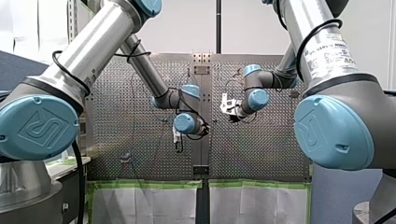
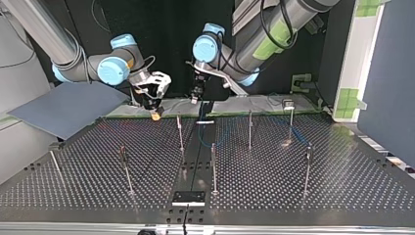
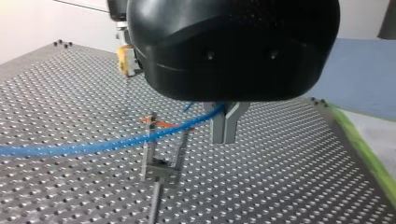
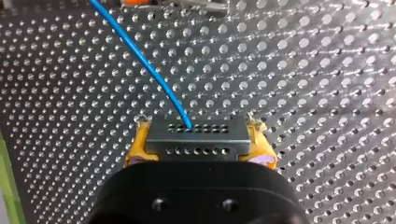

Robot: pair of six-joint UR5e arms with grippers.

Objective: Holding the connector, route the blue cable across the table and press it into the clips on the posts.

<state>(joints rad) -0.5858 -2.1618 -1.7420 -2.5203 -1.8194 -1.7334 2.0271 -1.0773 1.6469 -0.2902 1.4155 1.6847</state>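
Now my right gripper clamps the connector between yellow pads, at the table's far edge in the top view; my left gripper pinches the blue cable beside a clip.

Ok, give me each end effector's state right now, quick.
Left end effector: closed on the blue cable.
Right end effector: closed on the connector.
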